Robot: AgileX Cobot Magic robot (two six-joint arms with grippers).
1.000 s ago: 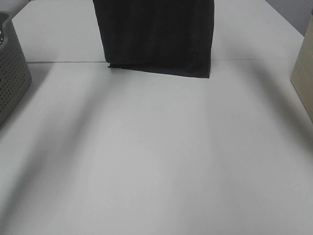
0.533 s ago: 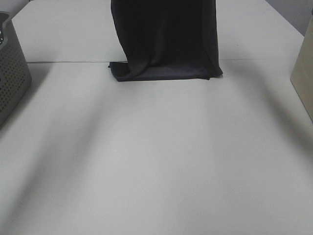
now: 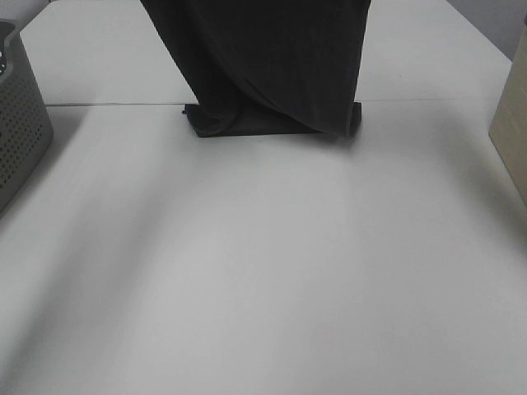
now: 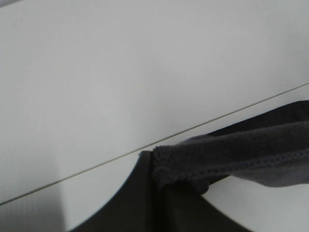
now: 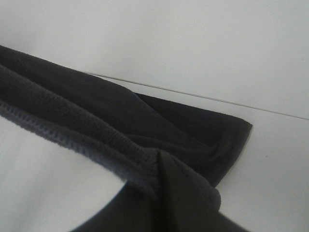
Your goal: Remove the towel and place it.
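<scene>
The towel (image 3: 272, 66), a very dark navy-black terry cloth, hangs down from above the top of the exterior high view. Its lower end lies folded on the white table (image 3: 263, 271) at the far middle. Neither gripper shows in that view. In the left wrist view my left gripper (image 4: 155, 166) is shut on the towel's hemmed edge (image 4: 231, 159). In the right wrist view my right gripper (image 5: 161, 162) is shut on the hemmed edge (image 5: 72, 128), with the folded part (image 5: 207, 130) on the table below.
A grey perforated basket (image 3: 18, 123) stands at the table's left edge. A beige box (image 3: 510, 123) stands at the right edge. A thin seam (image 3: 107, 104) runs across the far part of the table.
The towel's lower end has come down onto the table and folded under. The hanging part now drapes wider at the upper left and sags over the fold.
</scene>
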